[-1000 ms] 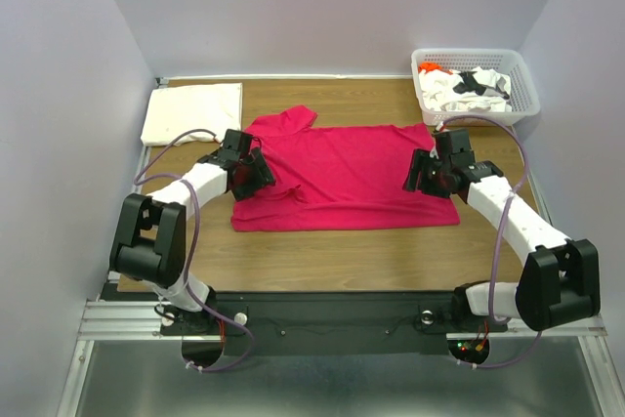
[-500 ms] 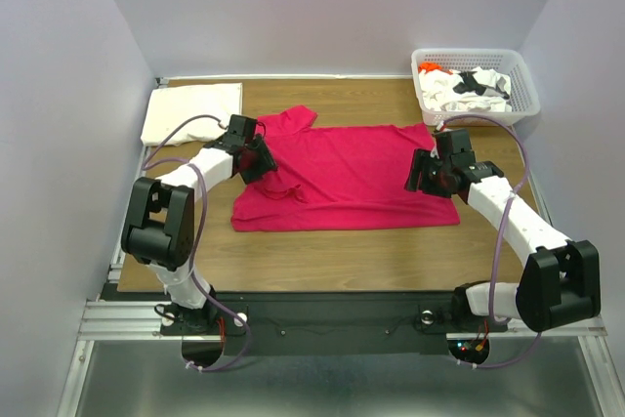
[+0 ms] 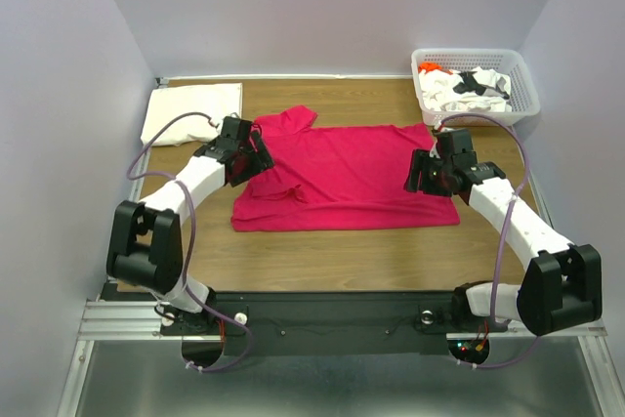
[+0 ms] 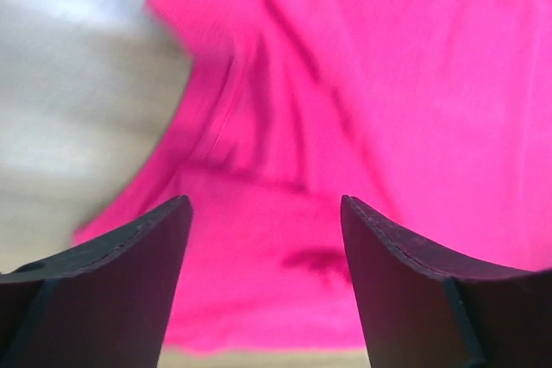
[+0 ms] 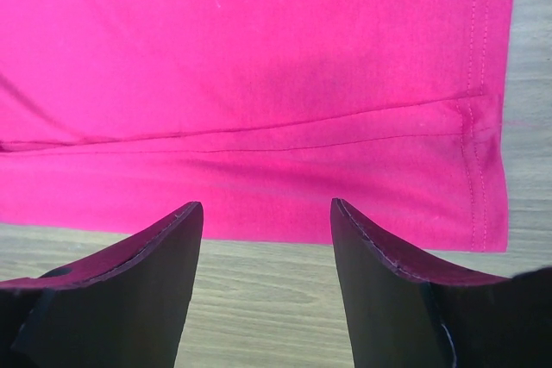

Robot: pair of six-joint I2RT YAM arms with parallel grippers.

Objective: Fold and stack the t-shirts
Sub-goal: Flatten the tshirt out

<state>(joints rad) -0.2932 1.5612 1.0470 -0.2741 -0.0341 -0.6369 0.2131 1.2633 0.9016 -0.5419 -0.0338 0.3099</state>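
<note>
A magenta-red t-shirt (image 3: 347, 175) lies spread on the wooden table, one sleeve poking up at the back left. My left gripper (image 3: 256, 158) is open and empty over the shirt's left sleeve area (image 4: 285, 170). My right gripper (image 3: 422, 175) is open and empty over the shirt's right hem (image 5: 285, 92), its fingertips above the cloth just inside its edge. A folded cream-white t-shirt (image 3: 192, 112) lies at the back left. White shirts with black print and an orange one (image 3: 464, 87) sit in the basket.
A white plastic lattice basket (image 3: 522, 104) stands at the back right corner. Purple cables loop from both arms. Walls close the table on the left, right and back. Bare wood (image 3: 342, 256) shows in front of the shirt.
My left gripper has moved up a little and slightly back, still over the shirt's left sleeve area. The left arm's elbow has swung. The right arm has barely moved.
</note>
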